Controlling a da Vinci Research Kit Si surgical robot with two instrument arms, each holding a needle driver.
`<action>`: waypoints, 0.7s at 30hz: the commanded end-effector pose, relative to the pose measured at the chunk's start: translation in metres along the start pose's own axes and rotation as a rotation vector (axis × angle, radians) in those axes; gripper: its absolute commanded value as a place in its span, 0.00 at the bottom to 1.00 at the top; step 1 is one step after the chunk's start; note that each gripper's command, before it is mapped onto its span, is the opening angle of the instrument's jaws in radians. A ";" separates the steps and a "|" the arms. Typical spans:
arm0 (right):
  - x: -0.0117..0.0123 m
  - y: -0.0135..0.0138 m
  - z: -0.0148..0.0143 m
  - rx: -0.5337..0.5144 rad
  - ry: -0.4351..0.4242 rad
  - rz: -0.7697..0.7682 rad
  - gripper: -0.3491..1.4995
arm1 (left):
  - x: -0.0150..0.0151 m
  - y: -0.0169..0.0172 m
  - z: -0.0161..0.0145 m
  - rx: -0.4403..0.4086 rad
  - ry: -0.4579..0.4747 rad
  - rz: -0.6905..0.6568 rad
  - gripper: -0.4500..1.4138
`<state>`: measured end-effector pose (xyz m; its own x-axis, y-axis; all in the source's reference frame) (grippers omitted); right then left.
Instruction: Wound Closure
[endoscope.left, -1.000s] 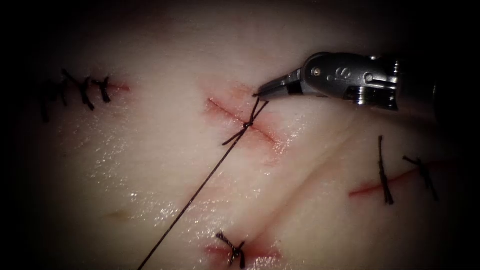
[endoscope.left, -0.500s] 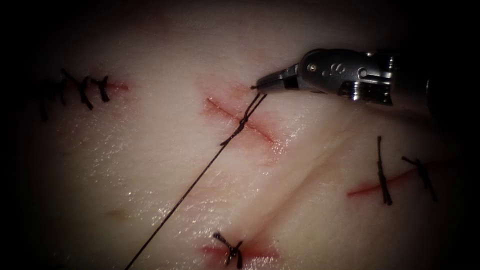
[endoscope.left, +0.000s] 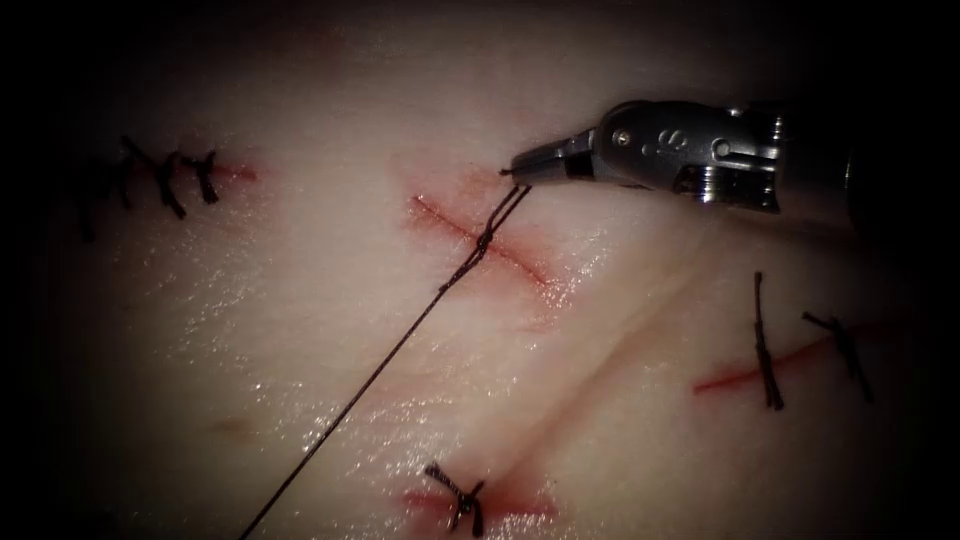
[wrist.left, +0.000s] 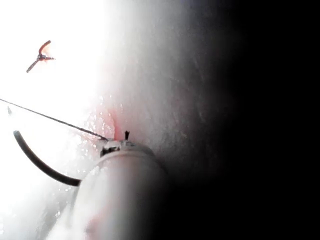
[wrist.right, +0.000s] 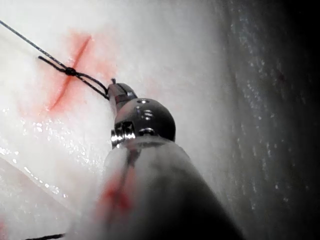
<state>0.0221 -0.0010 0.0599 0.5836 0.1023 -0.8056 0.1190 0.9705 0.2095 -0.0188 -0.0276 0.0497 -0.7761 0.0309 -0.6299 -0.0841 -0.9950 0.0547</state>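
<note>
The step in hand is tightening a knot over the cut (endoscope.left: 440, 214). The right gripper (endoscope.left: 518, 173) is clenched on the short end of the thread (endoscope.left: 380, 364), just off the right side of the cut. From its tip two close strands drop a short way to the knot (endoscope.left: 484, 243), which sits on the cut line. Beyond the knot, the long strand runs taut and straight away from the gripper, across the left side of the tissue (endoscope.left: 300, 300).

Compared with a second ago, the right gripper has lifted slightly and the loose tail beside the knot has drawn in, so the throw is cinching down.

In the left wrist view the taut strand arrives at the tip of the left gripper (wrist.left: 113, 145). Whether that gripper is clenched on it cannot be told. The curved needle (wrist.left: 35, 160) arcs just beside the left gripper, clear of the cut. Where it is held cannot be made out.

In my judgement the next move calls for even, opposed tension along the thread line, keeping the knot flat on the cut without lifting the tissue.
</note>
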 end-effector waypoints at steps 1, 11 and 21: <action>0.0004 -0.0002 0.0007 0.002 0.008 0.004 0.00 | 0.0006 -0.0003 0.0005 0.012 0.014 0.003 0.00; 0.0029 -0.0006 -0.0026 -0.180 0.174 0.104 0.88 | 0.0086 -0.0130 -0.0046 0.146 0.153 0.071 0.00; 0.0067 -0.0037 -0.0061 -0.257 0.258 0.165 0.46 | 0.0128 -0.0203 -0.0053 0.203 0.207 0.117 0.00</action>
<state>0.0199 -0.0027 0.0499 0.3445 0.2825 -0.8953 -0.1988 0.9540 0.2246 -0.0236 -0.0069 0.0357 -0.6448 -0.1294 -0.7533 -0.1386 -0.9494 0.2817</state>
